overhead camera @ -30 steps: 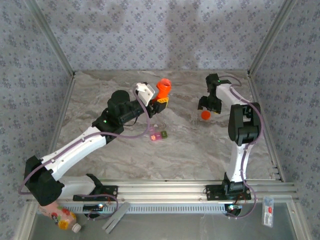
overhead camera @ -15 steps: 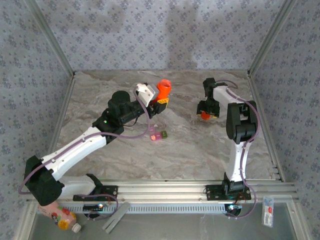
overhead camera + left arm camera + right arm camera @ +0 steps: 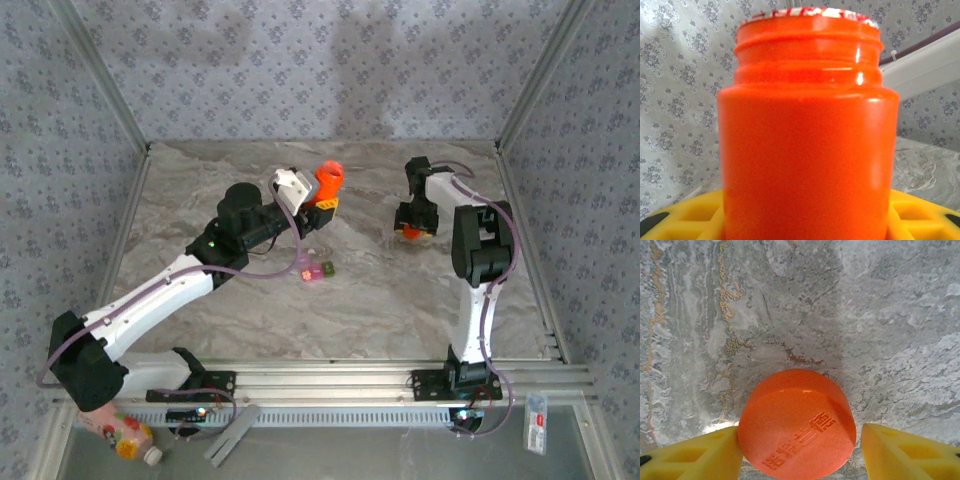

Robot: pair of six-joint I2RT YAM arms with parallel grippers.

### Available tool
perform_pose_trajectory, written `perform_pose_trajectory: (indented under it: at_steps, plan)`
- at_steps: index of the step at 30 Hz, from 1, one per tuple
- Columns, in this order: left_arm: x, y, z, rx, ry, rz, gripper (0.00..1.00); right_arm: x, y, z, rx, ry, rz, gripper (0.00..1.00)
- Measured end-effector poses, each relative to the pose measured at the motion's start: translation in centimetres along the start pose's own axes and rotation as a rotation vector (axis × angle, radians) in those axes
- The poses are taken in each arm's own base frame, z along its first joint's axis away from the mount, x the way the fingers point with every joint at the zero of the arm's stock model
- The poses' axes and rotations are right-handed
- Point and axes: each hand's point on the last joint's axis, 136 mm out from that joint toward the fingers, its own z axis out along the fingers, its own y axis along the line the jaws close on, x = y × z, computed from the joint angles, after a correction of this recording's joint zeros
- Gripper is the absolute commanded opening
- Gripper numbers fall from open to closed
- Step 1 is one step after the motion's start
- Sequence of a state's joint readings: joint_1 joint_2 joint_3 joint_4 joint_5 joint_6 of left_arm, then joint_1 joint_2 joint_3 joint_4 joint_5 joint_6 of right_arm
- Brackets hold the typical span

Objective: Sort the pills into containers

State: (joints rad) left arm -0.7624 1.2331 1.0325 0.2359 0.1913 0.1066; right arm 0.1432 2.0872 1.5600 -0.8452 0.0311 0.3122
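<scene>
My left gripper [image 3: 320, 207] is shut on a small orange bottle [image 3: 328, 180], held upright above the table's middle. In the left wrist view the bottle [image 3: 807, 125] has no cap and a foil-edged mouth, and it sits between yellow fingers [image 3: 682, 217]. The bottle's orange cap [image 3: 411, 232] lies on the marble table under my right gripper [image 3: 413, 224]. In the right wrist view the cap [image 3: 797, 425] touches the left finger [image 3: 695, 457], with a gap to the right finger [image 3: 910, 455]. The containers [image 3: 316, 270], a pink and green case, lie near the centre. The pills are out of view.
Metal frame posts and patterned walls enclose the table [image 3: 380, 300]. Past the front rail lie a pink drink bottle [image 3: 122, 433], a grey strip [image 3: 232, 433] and a small white packet [image 3: 537, 422].
My right gripper has shifted left and down over the orange cap, and its jaws have narrowed around it. The left arm with the bottle has barely moved.
</scene>
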Motion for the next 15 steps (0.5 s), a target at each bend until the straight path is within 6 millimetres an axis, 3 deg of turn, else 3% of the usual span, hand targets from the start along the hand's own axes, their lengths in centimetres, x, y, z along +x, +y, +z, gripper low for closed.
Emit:
perform_pose_trajectory:
  at_steps: [15]
  plan:
    - [0.04, -0.29, 0.04, 0.007, 0.001, 0.000, 0.00, 0.05, -0.02, 0.42, 0.002, 0.007, -0.004, 0.62]
